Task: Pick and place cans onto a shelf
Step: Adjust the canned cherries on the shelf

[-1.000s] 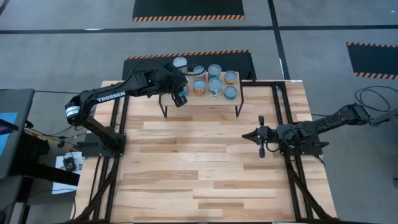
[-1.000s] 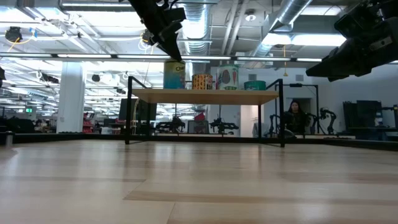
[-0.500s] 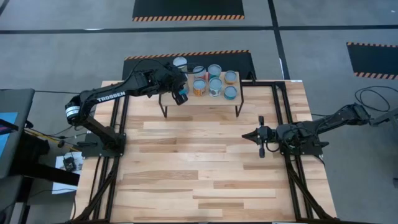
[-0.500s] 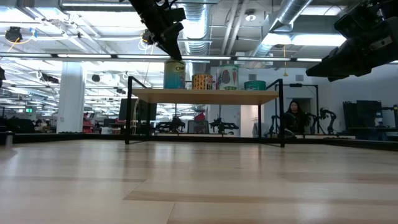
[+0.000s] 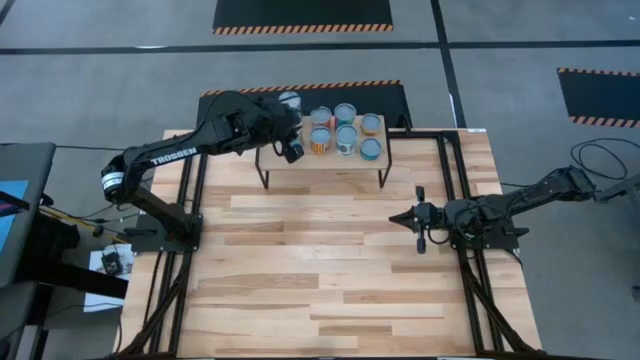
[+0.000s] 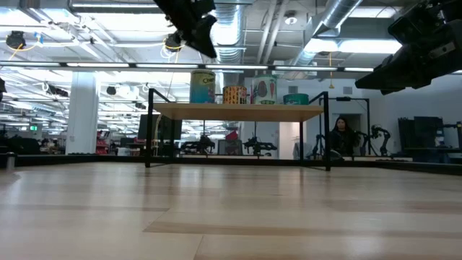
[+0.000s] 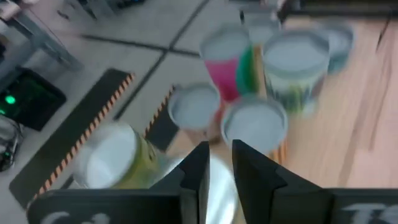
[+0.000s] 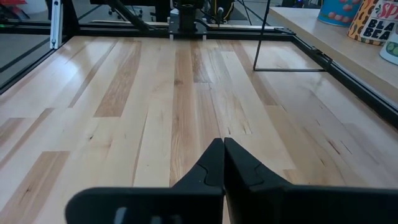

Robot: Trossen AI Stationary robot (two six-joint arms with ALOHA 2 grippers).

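My left hand [image 5: 291,150] has lifted off the blue can [image 6: 203,87] at the shelf's [image 5: 325,158] nine o'clock end, fingers seemingly parted now.

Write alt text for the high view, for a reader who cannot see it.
Seen from above, the left gripper hangs over the left end of a small shelf at the far edge of a wooden table, beside a cluster of cans standing on the shelf. The right gripper rests low over the table's right side, away from the shelf.

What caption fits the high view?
Left hand above the shelf beside the cans; right hand waits over the table.
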